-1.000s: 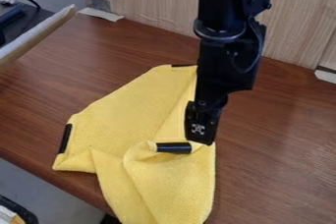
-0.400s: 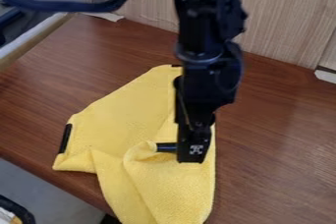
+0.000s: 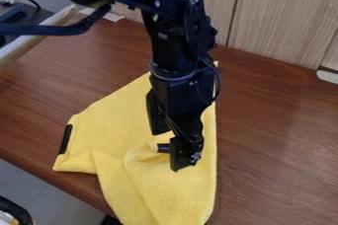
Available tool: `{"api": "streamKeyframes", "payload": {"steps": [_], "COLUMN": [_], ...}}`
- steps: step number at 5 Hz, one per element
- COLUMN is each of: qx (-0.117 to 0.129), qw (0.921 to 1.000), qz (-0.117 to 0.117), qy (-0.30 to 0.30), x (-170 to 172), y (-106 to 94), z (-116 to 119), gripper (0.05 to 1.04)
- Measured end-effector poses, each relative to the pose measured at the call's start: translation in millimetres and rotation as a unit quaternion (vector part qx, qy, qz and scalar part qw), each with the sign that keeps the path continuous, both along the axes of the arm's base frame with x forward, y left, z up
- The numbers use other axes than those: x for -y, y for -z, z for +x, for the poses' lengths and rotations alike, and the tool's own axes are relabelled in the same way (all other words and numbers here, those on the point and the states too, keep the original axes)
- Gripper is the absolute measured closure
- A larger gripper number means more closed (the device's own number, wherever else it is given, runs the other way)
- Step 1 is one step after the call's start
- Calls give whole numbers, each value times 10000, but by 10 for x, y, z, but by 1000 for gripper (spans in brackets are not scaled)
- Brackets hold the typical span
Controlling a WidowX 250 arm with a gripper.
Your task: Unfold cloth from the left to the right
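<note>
Camera view: the end effector (image 3: 167, 151) hangs over the yellow cloth (image 3: 119, 115).

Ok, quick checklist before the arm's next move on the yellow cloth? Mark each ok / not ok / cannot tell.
1. Gripper over the cloth: ok
2. Fingers apart: ok
3. Black tab by the bunched fold lined up between them in depth: cannot tell
4. Cloth spread flat: not ok, folds and bunching near the tab
5. Near end of cloth fully on the table: cannot tell, runs out of view
</note>
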State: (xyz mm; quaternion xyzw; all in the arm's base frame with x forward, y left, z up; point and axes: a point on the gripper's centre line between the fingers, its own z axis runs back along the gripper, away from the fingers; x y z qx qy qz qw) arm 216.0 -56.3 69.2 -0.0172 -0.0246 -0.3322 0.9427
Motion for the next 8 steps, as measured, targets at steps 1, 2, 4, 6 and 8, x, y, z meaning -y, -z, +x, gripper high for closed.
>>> {"api": "streamKeyframes", "payload": {"steps": [1, 2, 4, 6, 8], "qx": [-15, -71, -399, -440, -471], "qw": [9999, 9996, 9964, 9960, 9964], "qz": [87, 197, 470, 511, 446], "qy": [-102, -198, -579, -583, -552], "x": [-49, -90, -135, -118, -137], "y": [87, 173, 366, 366, 363], "z": [27, 52, 109, 111, 109], "gripper": [83, 83, 112, 693, 1018]}}
